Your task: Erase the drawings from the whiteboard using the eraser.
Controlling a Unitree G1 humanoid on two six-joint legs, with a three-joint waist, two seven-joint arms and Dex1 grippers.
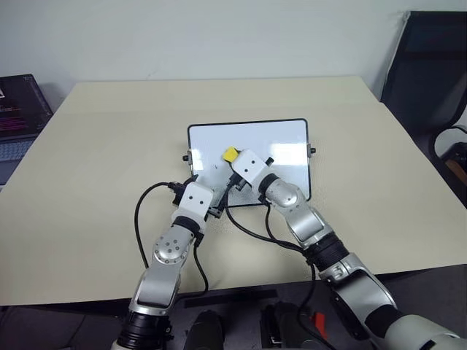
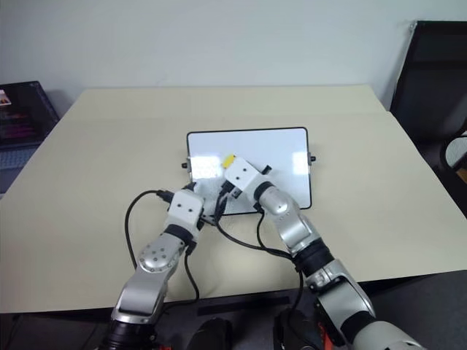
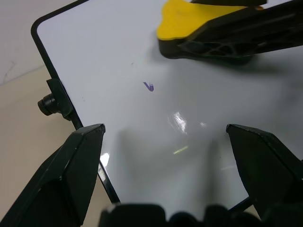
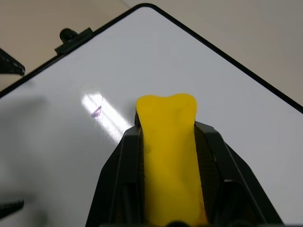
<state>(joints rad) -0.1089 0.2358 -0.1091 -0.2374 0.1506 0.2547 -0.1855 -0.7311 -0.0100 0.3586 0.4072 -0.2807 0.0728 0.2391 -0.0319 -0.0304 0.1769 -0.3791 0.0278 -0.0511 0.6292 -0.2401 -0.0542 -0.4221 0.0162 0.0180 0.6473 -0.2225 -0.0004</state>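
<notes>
Lying flat near the middle of a beige bench [image 1: 87, 182], long sides running left to right: the whiteboard [image 1: 284, 138], black-framed and glossy. Reaching over its near left part in the left eye view, the right gripper [image 1: 232, 156], jaws clamping the eraser [image 1: 230, 153], the yellow block sticking out past the white wrist housing. Resting just beside the board's near left corner, the left gripper [image 1: 191, 179], black cables looping from both arms across the bench. Sitting at the bench's far left edge, a dark laptop [image 1: 18, 109]; standing off to the right, a black chair [image 1: 430, 80].

Showing the same layout from the right eye view, the yellow block hovering over or touching the board's left half; contact impossible to tell from here.

Looking along the left wrist view: jaws standing wide apart, nothing between them, black fingers [image 3: 66, 175] framing the board's corner and one small black knob [image 3: 47, 104] on its short side. Remaining on the white surface, a single small drawing [image 3: 149, 86] in dark ink, lying a little apart from the eraser's dark underside.

Looking along the right wrist view: jaws squeezing the eraser on both long sides, its yellow end flaring past the fingertips. Sitting just beside it on the board, the same faint scribble, next to a bright glare patch.
</notes>
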